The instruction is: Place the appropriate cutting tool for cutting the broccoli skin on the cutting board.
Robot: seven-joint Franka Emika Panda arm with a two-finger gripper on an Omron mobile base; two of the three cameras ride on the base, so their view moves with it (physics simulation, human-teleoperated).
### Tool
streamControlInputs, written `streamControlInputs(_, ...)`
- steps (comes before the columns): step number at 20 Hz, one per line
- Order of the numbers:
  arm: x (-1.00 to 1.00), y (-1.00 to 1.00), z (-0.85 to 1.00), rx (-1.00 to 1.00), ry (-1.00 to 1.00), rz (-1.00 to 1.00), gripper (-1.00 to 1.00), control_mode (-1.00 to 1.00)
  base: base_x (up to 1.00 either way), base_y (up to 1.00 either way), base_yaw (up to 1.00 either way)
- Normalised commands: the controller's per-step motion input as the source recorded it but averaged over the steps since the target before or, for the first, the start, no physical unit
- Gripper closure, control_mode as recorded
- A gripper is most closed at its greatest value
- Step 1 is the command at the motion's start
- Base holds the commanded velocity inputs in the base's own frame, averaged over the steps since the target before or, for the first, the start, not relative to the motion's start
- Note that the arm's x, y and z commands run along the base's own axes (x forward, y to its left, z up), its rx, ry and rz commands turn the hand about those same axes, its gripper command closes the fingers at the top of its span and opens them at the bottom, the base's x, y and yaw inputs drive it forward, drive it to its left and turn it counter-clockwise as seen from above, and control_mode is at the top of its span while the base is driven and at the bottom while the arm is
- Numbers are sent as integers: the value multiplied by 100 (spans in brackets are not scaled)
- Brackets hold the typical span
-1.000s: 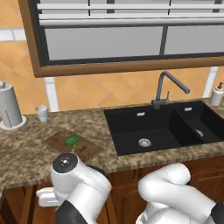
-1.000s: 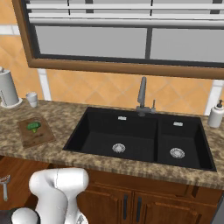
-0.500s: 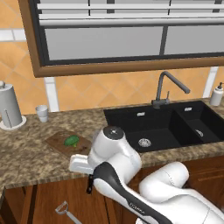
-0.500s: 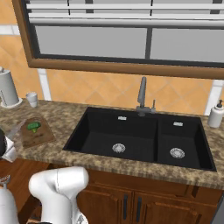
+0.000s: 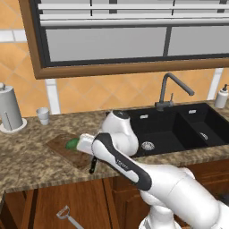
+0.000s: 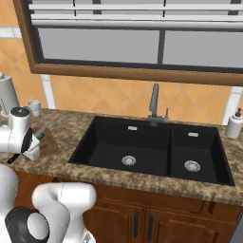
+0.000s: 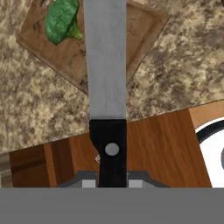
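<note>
My gripper [image 7: 111,181] is shut on the black handle of the knife [image 7: 107,65]. Its narrow grey blade points up the hand view, over the counter's front edge and across the wooden cutting board [image 7: 146,26]. On the board's far left part lies the green broccoli [image 7: 61,17], just left of the blade. From the left base view, the hand [image 5: 86,144] hovers at the near edge of the cutting board [image 5: 58,144], beside the broccoli [image 5: 71,144], and the knife's handle [image 5: 93,165] sticks down from it. On the right base side, the broccoli [image 6: 40,136] peeks out beside the hand.
A grey loop-headed peeler [image 5: 65,214] lies low in front of the cabinets. A paper towel roll [image 5: 10,109] and a small cup [image 5: 43,115] stand at the back left. The black sink [image 5: 179,129] with its faucet [image 5: 167,91] lies to the right, and a soap dispenser [image 5: 221,96] stands beyond it.
The arm has risen from low in front of the cabinets and swung over the counter edge, carrying the knife to the cutting board.
</note>
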Motion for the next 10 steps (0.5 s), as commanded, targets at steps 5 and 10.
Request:
streamControlInputs(5, 81, 6, -14, -2, 15, 0, 100, -100, 0, 0, 0)
streamControlInputs(10, 59, 8, -45, -14, 10, 0, 100, -100, 0, 0, 0)
